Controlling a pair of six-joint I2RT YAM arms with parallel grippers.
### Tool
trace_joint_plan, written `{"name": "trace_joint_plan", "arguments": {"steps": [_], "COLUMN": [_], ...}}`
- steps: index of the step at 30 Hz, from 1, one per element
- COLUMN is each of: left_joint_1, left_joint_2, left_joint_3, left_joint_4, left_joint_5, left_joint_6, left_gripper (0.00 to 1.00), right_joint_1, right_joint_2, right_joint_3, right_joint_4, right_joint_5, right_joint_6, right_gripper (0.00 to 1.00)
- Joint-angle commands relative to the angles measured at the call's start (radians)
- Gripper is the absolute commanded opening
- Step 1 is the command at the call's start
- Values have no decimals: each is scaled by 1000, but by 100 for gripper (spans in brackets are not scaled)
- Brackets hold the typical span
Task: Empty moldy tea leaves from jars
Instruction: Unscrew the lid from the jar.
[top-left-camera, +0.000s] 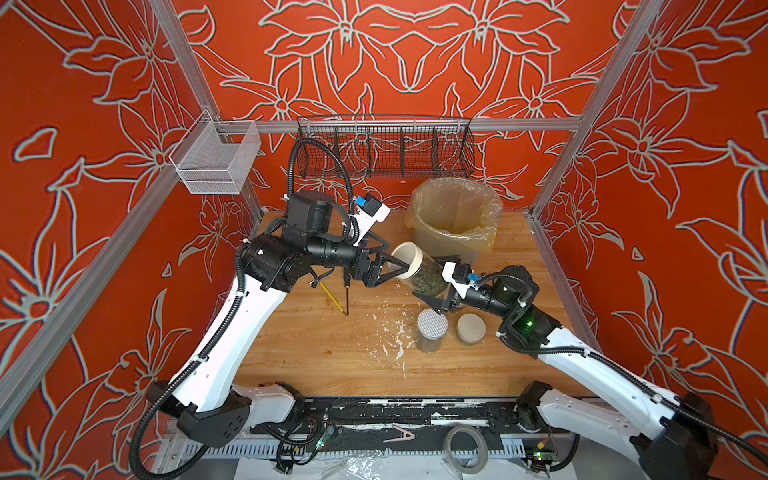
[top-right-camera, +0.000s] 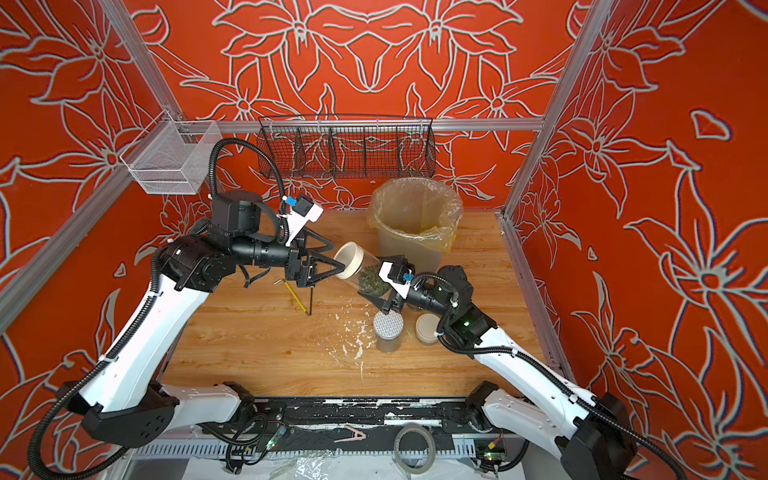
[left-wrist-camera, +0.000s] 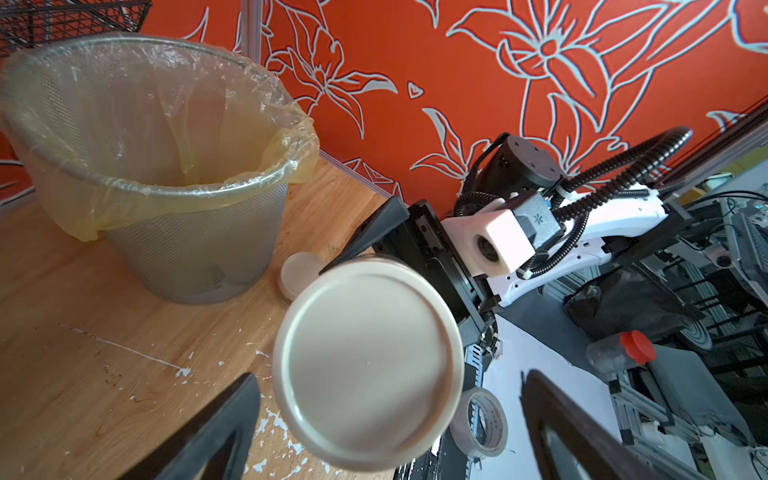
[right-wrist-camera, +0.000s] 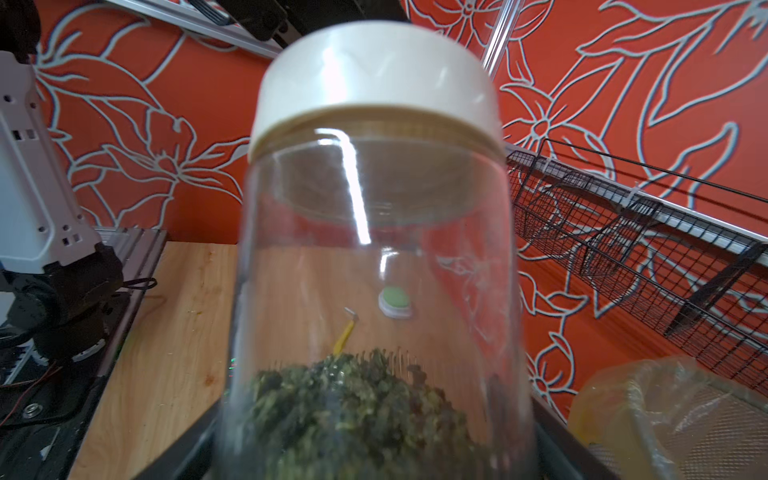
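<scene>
Tall jar (top-left-camera: 417, 272) held tilted above bench (top-left-camera: 311, 353), in front of lined mesh bin (top-left-camera: 436, 245). Right jaws clamped on its glass at the base end. Cream lid (left-wrist-camera: 368, 365) on, facing the left arm. Left jaws apart, straddling the lid with a gap on both sides. Moldy tea leaves (right-wrist-camera: 353, 411) heaped at the jar's base end, by the right jaws. 2 more jars upright on bench near the right arm: dotted-lid jar (top-left-camera: 432, 330), short cream-lid jar (top-left-camera: 471, 328). 1 further small jar (left-wrist-camera: 300, 274) stands just beside bin.
</scene>
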Motion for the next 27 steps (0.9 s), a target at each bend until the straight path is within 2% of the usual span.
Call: {"name": "trace_joint_plan", "arguments": {"steps": [1,15,20,27], "left_joint_1": [1,-17,-27,-28], "left_joint_2": [7,51,69,65], "left_joint_3": [-12,-24,-22,-23], "left_joint_4": [10,4,-10,-3], "left_joint_5": [58,-38,-36,-23], "left_joint_6": [27,39,46,35], "left_gripper": [97,97,99,82], "right_joint_1": [-1,-2,-2,-1], "right_joint_2": [-7,32,36,34], "right_joint_3": [50,69,72,70], "right_joint_4": [66,51,53,48], "right_joint_5": [-56,-42,-49,-42], "right_joint_6": [11,6,10,4], "right_gripper": [18,18,17,17]}}
